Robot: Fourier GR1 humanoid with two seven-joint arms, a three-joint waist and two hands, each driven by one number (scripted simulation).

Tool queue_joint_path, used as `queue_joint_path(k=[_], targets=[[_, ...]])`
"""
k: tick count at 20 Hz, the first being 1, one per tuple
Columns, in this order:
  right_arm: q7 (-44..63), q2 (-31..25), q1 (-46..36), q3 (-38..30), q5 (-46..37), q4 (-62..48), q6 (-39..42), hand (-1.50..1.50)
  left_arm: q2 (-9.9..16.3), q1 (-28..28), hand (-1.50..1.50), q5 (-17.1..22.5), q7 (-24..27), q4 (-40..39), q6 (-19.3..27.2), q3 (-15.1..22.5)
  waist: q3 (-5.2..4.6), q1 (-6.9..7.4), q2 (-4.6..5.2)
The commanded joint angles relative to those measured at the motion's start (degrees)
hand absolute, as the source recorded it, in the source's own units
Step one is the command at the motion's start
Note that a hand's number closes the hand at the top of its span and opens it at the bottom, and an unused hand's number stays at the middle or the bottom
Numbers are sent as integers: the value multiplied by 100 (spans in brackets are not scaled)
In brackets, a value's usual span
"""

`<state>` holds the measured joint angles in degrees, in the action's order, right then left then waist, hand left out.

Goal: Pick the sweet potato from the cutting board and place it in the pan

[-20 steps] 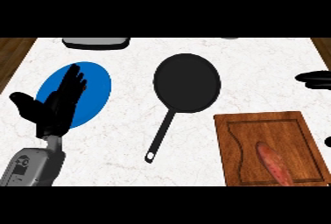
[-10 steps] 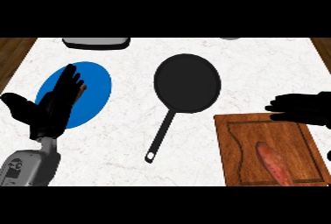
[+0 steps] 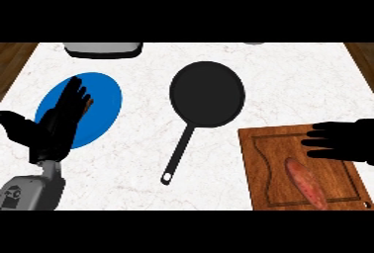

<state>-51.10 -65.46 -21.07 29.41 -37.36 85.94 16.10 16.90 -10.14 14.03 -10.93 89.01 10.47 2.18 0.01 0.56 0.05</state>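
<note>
White marbled counter, faint grey veining, with brown wood showing past its left and right edges.

Black frying pan: round, matt, dark inside, nothing in it. It lies near the counter's middle, toward the far edge. Its thin straight handle runs toward the near edge and slightly left, ending in a small hanging loop.

Wooden cutting board: reddish-brown, rectangular, with a groove running just inside its rim. It sits at the counter's near right corner, close beside the pan handle but apart from it. The sweet potato lies on it, toward the board's near right part: long, tapered, pinkish-red, set at a slant. Nothing touches it.

Blue plate: round, flat, plain, near the counter's left edge, partly covered by the left hand.

Grey container: only its near portion shows at the far edge, left of centre, with rounded corners. A small grey item at the far edge further right is too cut off to name.

Left hand: black, on a grey forearm, resting open with fingers straight and pointing toward the far edge, over the plate's left part; it holds nothing.

Right hand: black, entering from the right edge over the board's far right corner, fingers extended leftward and spread, holding nothing, apart from the sweet potato.
</note>
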Motion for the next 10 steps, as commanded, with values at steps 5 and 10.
queue_joint_path(k=[5, 10], targets=[[348, 56, 562, -484, -587, 1057, 143, -150, 100, 133, 0, 21, -165, 234, -223, -284, -3, -79, -21], [278, 505, 836, -618, -765, 1179, 286, -150, -63, 233, 0, -190, -228, 409, -147, -210, -3, -62, -16]])
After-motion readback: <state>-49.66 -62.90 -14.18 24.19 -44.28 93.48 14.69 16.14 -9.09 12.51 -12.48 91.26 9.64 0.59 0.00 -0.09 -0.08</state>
